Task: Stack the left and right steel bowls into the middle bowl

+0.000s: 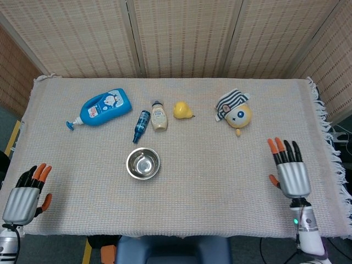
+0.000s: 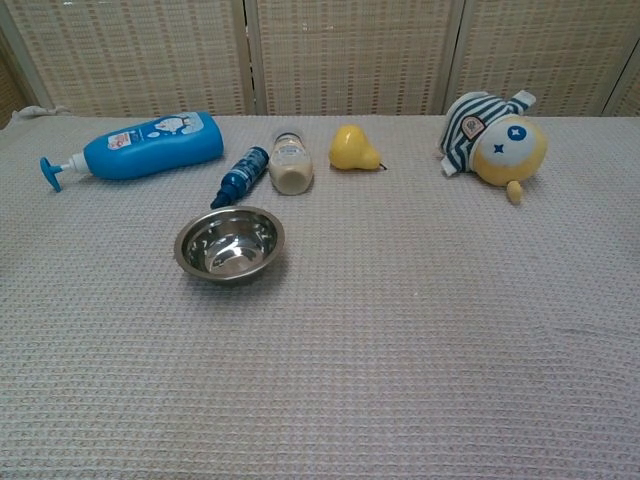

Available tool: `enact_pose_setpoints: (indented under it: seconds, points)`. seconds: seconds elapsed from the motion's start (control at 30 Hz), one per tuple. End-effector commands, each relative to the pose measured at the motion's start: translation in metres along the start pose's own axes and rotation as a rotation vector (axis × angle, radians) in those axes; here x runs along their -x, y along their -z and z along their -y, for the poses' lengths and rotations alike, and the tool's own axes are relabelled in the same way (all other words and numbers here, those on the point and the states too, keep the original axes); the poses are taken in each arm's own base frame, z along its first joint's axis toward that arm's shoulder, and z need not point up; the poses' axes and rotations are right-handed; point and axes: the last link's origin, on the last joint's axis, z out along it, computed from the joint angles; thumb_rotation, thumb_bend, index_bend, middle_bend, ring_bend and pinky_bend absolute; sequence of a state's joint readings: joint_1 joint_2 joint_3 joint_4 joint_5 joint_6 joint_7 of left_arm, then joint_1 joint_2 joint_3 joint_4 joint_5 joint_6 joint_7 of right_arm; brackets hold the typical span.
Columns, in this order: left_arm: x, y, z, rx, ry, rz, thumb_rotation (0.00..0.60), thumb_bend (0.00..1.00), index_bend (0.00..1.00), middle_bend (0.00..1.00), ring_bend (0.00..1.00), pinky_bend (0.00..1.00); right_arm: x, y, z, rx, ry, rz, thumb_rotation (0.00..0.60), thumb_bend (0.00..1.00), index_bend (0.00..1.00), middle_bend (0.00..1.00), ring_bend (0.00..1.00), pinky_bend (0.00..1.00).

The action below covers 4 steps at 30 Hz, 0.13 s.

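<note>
From the head view, one stack of steel bowls (image 1: 143, 163) sits on the woven cloth (image 1: 220, 165) a little left of the table's middle; how many bowls are nested in it cannot be told from above. Beyond it lie five other things, one of each: a blue pump bottle (image 1: 102, 107) on its side, a small dark-blue bottle (image 1: 141, 125), a cream-coloured bottle (image 1: 159, 116), a yellow pear (image 1: 182, 110) and a yellow plush toy (image 1: 235, 111) in a striped cap. The left hand (image 1: 25, 191) hangs at the near left corner, empty, with its fingers extended. The right hand (image 1: 290, 168) is at the near right edge, also empty, fingers straight and apart, well away from the bowls. In the chest view neither hand shows. The same single bowl stack (image 2: 229, 243) stands upright, just in front of the small dark-blue bottle (image 2: 239, 176) and the cream bottle (image 2: 290, 162); the pump bottle (image 2: 140, 145), the pear (image 2: 352, 148) and the plush toy (image 2: 496, 141) lie along the far side.
</note>
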State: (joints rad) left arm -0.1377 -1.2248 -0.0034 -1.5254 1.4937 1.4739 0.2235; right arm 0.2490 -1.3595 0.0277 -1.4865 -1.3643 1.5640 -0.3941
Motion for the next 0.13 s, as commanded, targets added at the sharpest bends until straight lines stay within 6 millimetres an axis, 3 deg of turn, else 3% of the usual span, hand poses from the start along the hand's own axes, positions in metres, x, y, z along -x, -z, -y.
enact_pose_setpoints:
  seconds: [0.03, 0.13]
  points:
    - [0.0003, -0.0011, -0.0044, 0.014, -0.009, -0.012, 0.6, 0.44, 0.0, 0.0, 0.0, 0.13, -0.0216, 0.0251, -0.0415, 0.118, -0.025, -0.023, 0.6, 0.06, 0.0, 0.0, 0.0, 0.0]
    - [0.0003, -0.0004, -0.0068, 0.018, -0.011, -0.023, 0.6, 0.43, 0.0, 0.0, 0.0, 0.13, -0.0235, 0.0271, -0.0432, 0.116, -0.033, -0.019, 0.6, 0.06, 0.0, 0.0, 0.0, 0.0]
